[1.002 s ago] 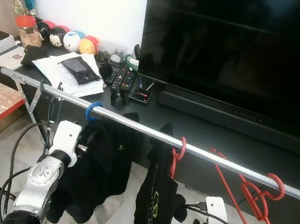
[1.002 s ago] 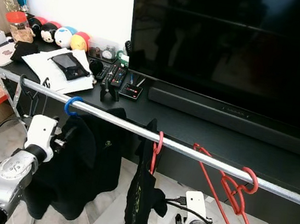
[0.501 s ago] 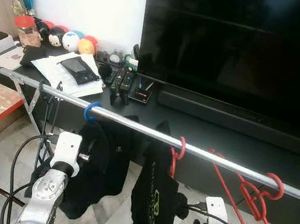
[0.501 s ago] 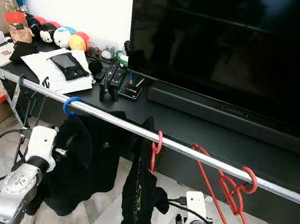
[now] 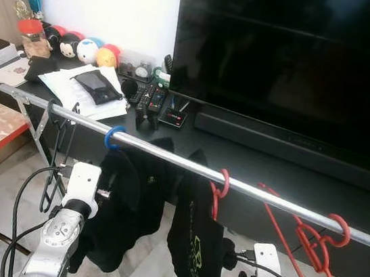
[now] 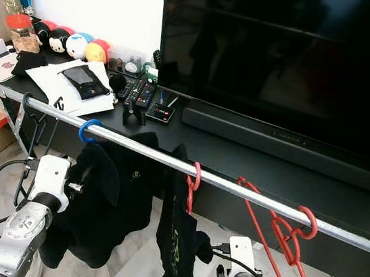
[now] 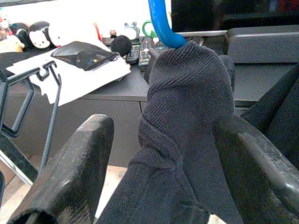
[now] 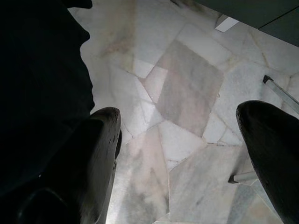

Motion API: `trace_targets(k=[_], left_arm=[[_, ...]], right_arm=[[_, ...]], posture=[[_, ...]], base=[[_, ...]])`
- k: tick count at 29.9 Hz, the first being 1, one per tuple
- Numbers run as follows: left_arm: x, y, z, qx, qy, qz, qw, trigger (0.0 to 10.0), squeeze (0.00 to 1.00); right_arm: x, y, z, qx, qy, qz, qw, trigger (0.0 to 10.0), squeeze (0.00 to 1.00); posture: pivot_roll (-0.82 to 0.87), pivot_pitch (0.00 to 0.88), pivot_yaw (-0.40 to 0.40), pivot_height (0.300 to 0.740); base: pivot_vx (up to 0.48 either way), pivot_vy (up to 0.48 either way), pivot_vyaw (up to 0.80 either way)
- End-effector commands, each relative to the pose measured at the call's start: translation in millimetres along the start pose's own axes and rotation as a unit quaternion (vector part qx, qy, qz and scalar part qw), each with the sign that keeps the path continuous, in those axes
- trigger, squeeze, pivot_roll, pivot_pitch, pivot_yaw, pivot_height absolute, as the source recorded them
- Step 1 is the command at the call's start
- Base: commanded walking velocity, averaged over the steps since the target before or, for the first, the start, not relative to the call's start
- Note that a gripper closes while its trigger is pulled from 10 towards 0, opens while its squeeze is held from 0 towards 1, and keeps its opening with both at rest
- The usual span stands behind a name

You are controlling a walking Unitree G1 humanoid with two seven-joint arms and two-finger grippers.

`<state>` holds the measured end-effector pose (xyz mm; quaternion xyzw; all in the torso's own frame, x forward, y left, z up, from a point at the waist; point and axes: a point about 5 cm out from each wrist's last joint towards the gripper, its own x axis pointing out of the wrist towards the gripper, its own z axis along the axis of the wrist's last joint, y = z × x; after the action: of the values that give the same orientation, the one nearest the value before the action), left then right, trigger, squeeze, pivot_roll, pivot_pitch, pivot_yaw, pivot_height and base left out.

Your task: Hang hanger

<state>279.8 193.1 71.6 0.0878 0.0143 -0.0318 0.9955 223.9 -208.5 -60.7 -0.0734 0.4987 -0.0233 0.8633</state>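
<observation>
In the left eye view a silver rail (image 5: 169,153) runs from about nine o'clock down toward four o'clock in front of a black TV stand (image 5: 249,167) and a large dark television (image 5: 298,58). A blue hanger (image 5: 112,136) hooks over the rail left of centre with a black garment (image 5: 121,205) draped below it; next along, a red hanger (image 5: 220,184) carries a second black garment (image 5: 194,249), and further toward four o'clock an empty red hanger dangles. Black hangers (image 5: 56,156) hang near the rail's nine o'clock end. The left arm (image 5: 64,225) rises at seven o'clock, just beside the first garment; the right arm (image 5: 269,273) sits low at five o'clock. In the left wrist view the left gripper (image 7: 163,149) stands spread wide, with the dark knit cloth of the garment lying between its fingers (image 7: 70,172) and the blue hook at twelve o'clock above it. In the right wrist view the right gripper (image 8: 187,154) is spread wide, grasping nothing, over a marble floor (image 8: 187,93), black cloth at nine o'clock.
</observation>
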Motion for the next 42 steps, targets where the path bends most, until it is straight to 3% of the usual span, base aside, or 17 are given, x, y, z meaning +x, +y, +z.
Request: trace_targets(k=[1, 7, 42], left_arm=[[1.6, -1.1, 2.9, -0.001, -0.002, 0.001, 1.000, 10.0, 0.00], [2.1, -1.7, 3.1, -0.002, -0.002, 0.000, 1.000, 10.0, 0.00], [3.7, -4.7, 4.2, -0.008, -0.004, -0.007, 1.000, 10.0, 0.00]], right_arm=[[-0.1, -2.7, -0.3, -0.001, 0.001, -0.003, 1.000, 10.0, 0.00], [-0.1, -2.7, -0.1, -0.001, 0.000, -0.003, 1.000, 10.0, 0.00], [-0.2, -3.1, -0.1, -0.003, 0.001, -0.004, 1.000, 10.0, 0.00]], posture=[[0.04, 0.000, -0.061, 0.740], [0.04, 0.000, -0.061, 0.740], [0.04, 0.000, -0.063, 0.740]], base=[[0.000, 0.000, 0.00], [0.000, 0.000, 0.00], [-0.277, 0.000, 0.00]])
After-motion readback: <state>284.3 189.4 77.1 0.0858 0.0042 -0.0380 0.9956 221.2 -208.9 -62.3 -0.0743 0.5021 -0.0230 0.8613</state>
